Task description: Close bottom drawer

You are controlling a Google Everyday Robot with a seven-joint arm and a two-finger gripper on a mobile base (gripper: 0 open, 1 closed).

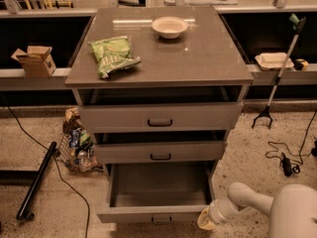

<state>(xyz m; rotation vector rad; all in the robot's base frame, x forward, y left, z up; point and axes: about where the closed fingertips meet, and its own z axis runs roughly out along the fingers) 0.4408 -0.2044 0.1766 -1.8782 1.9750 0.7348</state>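
Bottom drawer (158, 185) open, pincer (205, 221) at its 4 o'clock corner, grip cannot be told, bag (113, 55) lettering unreadable.

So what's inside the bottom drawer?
The bottom drawer is pulled open; its visible tray is plain grey, nothing in it. The rear part is covered by the middle drawer. The gripper sits outside, by its front right corner.
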